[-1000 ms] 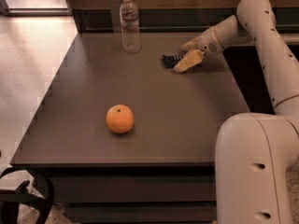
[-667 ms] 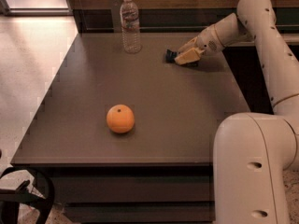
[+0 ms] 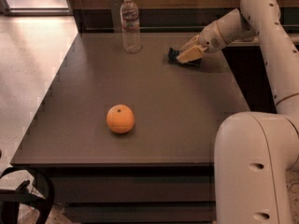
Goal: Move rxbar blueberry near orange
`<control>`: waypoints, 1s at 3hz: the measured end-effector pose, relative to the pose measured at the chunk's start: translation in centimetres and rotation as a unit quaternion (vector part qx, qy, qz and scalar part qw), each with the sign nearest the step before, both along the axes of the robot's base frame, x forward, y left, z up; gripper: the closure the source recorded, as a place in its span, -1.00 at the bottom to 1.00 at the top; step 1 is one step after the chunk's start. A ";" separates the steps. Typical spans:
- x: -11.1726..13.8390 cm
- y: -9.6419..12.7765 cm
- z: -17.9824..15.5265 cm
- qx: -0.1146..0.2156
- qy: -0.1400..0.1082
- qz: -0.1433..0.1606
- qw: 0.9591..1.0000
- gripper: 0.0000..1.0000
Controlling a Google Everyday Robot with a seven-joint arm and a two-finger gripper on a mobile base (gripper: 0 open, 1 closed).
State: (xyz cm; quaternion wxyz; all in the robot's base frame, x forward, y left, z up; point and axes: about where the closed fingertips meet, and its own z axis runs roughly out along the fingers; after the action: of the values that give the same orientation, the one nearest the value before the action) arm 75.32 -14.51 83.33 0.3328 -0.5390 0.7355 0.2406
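Evidently the gripper (image 3: 190, 53) sat low over the rxbar blueberry (image 3: 175, 56) near the far right corner of the desk (image 3: 196, 120) — whether it was closed on the bar could not be told. The orange (image 3: 120, 119) lay well apart, toward the near left edge, and a water bottle (image 3: 131, 24) stood by the far edge. The bar looked light, flat and slick-wrapped — likely to slide or crumple, so pinching across its narrow width near the middle seemed wisest.
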 end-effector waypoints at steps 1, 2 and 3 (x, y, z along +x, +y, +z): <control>-1.1 -1.7 2.3 -0.015 -0.011 -0.012 1.000 1.00; -4.5 -4.4 7.0 -0.031 -0.035 -0.031 0.998 1.00; -8.0 -4.9 8.9 -0.038 -0.040 -0.034 0.998 1.00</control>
State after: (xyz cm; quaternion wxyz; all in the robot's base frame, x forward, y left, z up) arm 67.31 -19.43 92.23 0.3492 -0.5350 0.7480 0.1796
